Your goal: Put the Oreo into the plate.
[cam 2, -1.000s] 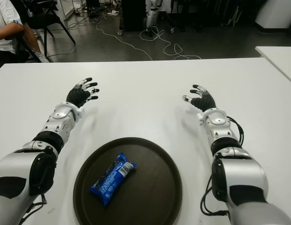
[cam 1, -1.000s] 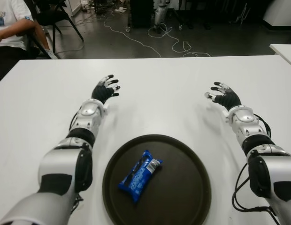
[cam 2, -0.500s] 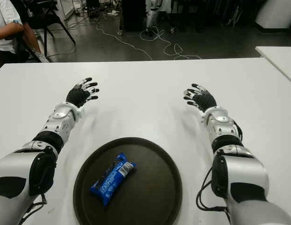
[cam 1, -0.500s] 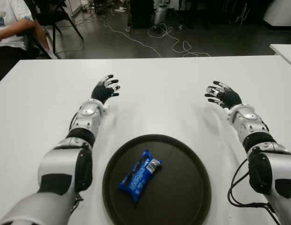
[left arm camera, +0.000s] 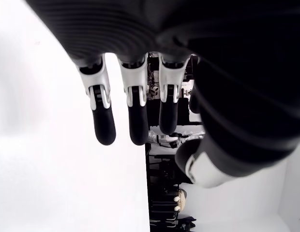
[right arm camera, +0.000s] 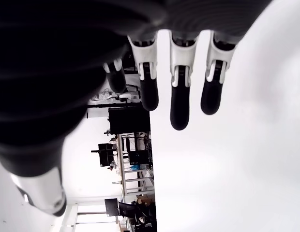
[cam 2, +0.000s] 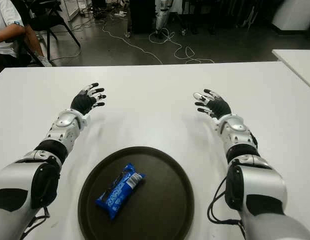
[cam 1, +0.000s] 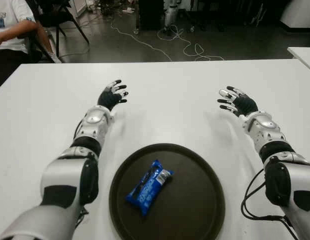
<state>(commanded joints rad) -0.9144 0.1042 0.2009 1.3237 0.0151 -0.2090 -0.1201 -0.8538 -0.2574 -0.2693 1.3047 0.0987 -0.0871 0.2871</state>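
- Your Oreo point(cam 1: 148, 187) pack already lies inside the plate point(cam 1: 205, 200), nearer the robot than both hands, so the placing looks done.
- Left hand point(cam 1: 111, 96) hovers fingers spread, holding nothing (right hand point(cam 1: 235, 102) likewise), both beyond the plate over the tabletop point(cam 1: 170, 100).

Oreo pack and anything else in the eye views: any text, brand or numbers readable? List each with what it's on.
Blue snack pack on the dark plate: white lettering shows, too blurred to read.
Left hand, right hand, both open: no markings visible.
White table: no text.
Nothing else legible.
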